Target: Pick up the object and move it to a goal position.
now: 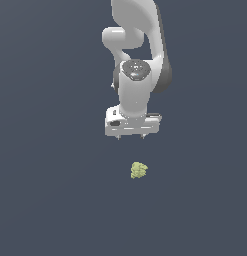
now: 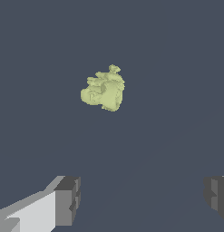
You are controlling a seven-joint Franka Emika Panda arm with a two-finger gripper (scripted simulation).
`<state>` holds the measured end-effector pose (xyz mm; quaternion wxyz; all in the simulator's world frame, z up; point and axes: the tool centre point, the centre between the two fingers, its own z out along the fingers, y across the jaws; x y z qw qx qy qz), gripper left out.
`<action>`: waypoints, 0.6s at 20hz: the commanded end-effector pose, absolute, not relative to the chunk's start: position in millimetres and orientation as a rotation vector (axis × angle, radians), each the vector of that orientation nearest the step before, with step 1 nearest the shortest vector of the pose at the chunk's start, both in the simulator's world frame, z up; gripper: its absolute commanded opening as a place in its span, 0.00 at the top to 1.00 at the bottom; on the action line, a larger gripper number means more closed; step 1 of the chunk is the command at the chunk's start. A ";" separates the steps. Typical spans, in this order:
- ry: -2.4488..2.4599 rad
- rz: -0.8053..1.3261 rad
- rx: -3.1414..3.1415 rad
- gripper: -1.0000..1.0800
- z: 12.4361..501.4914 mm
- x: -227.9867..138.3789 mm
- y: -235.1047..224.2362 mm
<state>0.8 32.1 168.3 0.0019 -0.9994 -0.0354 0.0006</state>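
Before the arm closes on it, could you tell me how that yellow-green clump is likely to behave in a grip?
The clump looks lumpy and irregular, so flat fingers would probably meet only a few bumps and it may twist. It seems compact rather than round, so it is unlikely to roll far. It is narrower than the open gripper, so it should fit between the fingers.

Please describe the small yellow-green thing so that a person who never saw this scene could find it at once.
Find the white robot arm over the plain dark grey surface. In the exterior view, the yellow-green clump lies apart from the open gripper, lower in the picture. It is the only coloured thing: lumpy, irregular, narrower than the gripper.
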 end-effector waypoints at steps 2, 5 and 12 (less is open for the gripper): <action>-0.111 0.003 -3.136 0.04 168.0 0.6 32.2; -0.114 0.026 -3.133 0.04 163.9 -2.4 34.1; -0.122 0.066 -3.127 0.04 157.2 -9.0 37.3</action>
